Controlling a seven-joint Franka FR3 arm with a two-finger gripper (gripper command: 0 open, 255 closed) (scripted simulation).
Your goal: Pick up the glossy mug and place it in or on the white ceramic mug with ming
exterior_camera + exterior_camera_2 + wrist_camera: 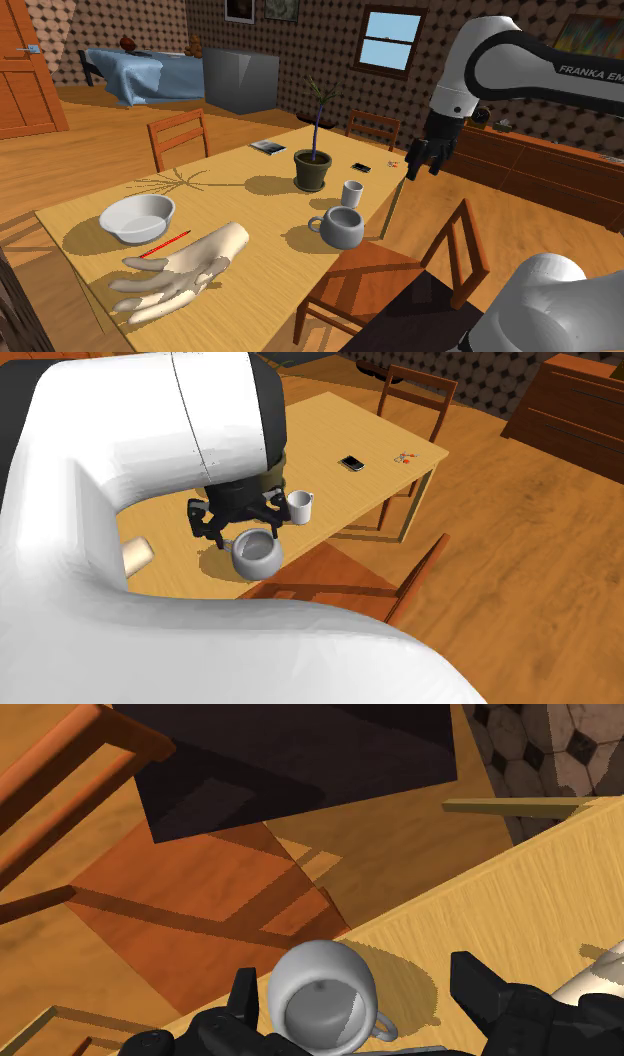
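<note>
**Visitor:** From where we stand, what are the main parts, largest first?

**Attendant:** The white Franka arm (480,60) enters at the upper right of the shoulder view. The light wooden table (225,205) spans the middle of that frame. The black gripper (422,167) hangs in the air right of centre, over the table's right-hand edge as that view shows it, and clear of the tabletop.

**Visitor:** And the hand's condition?

**Attendant:** It is spread wide and holds nothing. In the wrist view the two fingers stand apart, and the mug shows in the gap below them, untouched.

**Visitor:** Where are the task's objects?

**Attendant:** The rounded grey glossy mug (342,228) sits upright on the table, lower centre-right of the shoulder view, with its handle toward the frame's left. The smaller white mug (352,192) is straight-sided and stands just above it in the frame, near it but apart.

**Visitor:** How far along is the task?

**Attendant:** Early, by my reading. The gripper is roughly lined up over the grey mug and nothing has been grasped. The descent, the grasp, the lift, the transfer and the release into or onto the white mug all remain.
</note>
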